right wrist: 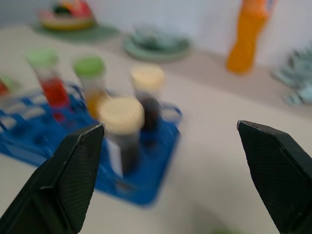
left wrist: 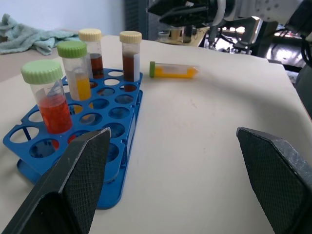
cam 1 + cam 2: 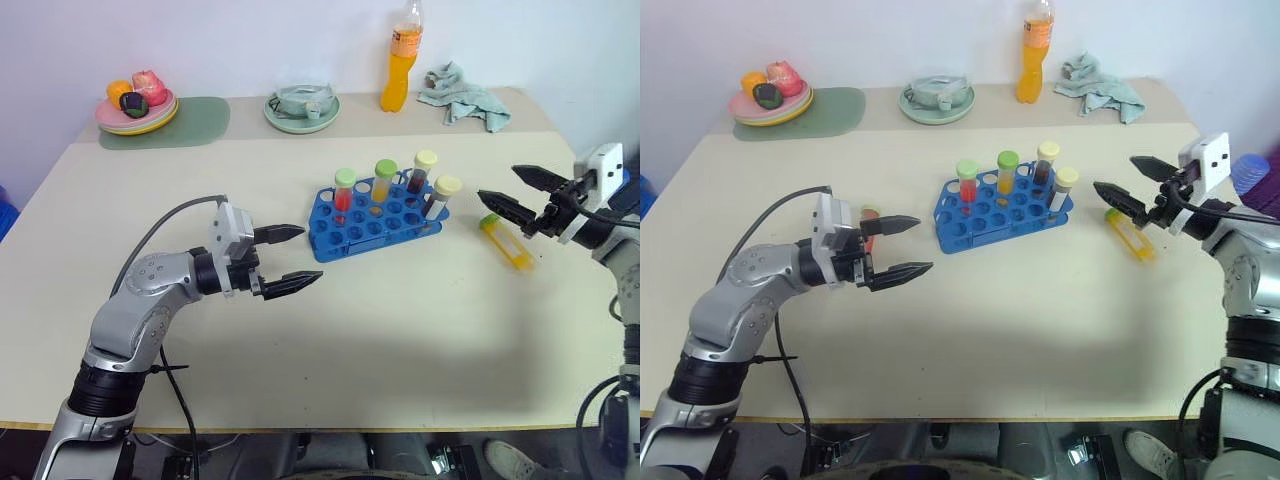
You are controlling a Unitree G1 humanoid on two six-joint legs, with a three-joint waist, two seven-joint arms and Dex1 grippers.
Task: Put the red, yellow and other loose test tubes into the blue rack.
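From the head views, the left gripper [image 3: 292, 258] hovers over the table [image 3: 400, 330] with its fingers spread apart and nothing between them; the blue rack [image 3: 375, 222] stands just beyond its fingertips. In the rack four tubes stand upright: a red tube [image 3: 343, 195] with a green cap, a yellow tube [image 3: 384, 182] with a green cap, and two brown tubes [image 3: 420, 172] with cream caps. The right gripper [image 3: 512, 192] is also wide open and empty, and a loose yellow test tube [image 3: 506, 242] lies on the table just below its fingertips. In the left wrist view, the rack is close in front of one finger [image 2: 73, 185], and the loose yellow tube [image 2: 174, 69] lies farther away, past the rack. In the right wrist view, the rack [image 1: 146, 180] with its tubes is ahead between the spread fingers [image 1: 73, 180].
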